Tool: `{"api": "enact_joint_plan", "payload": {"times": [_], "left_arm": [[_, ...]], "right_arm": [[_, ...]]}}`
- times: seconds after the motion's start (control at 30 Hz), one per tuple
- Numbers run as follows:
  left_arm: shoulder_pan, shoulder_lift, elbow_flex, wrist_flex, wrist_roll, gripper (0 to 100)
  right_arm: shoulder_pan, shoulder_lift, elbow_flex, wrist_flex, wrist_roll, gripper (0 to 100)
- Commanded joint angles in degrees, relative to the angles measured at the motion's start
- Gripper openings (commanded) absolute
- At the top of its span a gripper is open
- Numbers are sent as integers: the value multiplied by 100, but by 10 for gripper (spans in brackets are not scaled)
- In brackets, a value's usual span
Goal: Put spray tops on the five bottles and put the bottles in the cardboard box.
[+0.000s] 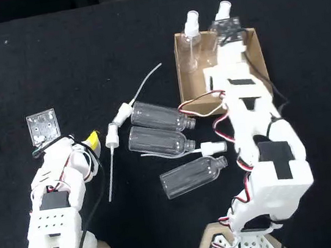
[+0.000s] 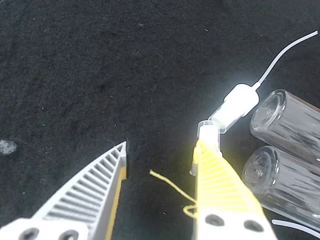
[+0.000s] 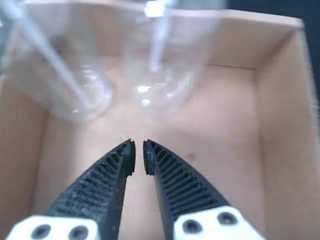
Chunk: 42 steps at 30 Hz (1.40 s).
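You're two down, three to go. Two capped bottles [image 1: 190, 43] stand upright in the box [image 1: 192, 88], against its far wall. Your right gripper [image 3: 139, 150] hangs inside the box just in front of them, jaws nearly pinched together with nothing between them, so I'd say that drop-off is finished.

The other three bottles [image 1: 158, 140] lie on their sides just outside the box's left wall, no tops on. Three loose tops [image 1: 124, 112] lie around them, one between the two bottles farthest from the box.

Your left gripper [image 2: 162, 145] is well left of the box, half open and empty, its yellow finger [image 2: 220, 185] right by one of the tops. Looks like capping comes next.
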Motion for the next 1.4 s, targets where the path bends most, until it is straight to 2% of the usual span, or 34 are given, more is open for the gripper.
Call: {"api": "enact_joint_plan", "payload": {"times": [0.0,0.3,0.5,0.9,1.07,1.37], "left_arm": [[-57,-44,-48,-123,-18,209],[-57,-44,-57,-123,-18,209],[-57,-44,-57,-123,-18,209],[-57,-44,-57,-123,-18,209],[-57,-44,-57,-123,-18,209],[-57,-44,-57,-123,-18,209]], "right_arm": [[-369,-400,4,70,-26,11],[-686,-400,136,18,-35,11],[-730,-391,189,-545,-809,11],[-835,-374,171,-905,-826,11],[-1029,4,-66,-905,-826,11],[-932,488,-541,-905,-826,11]]}}
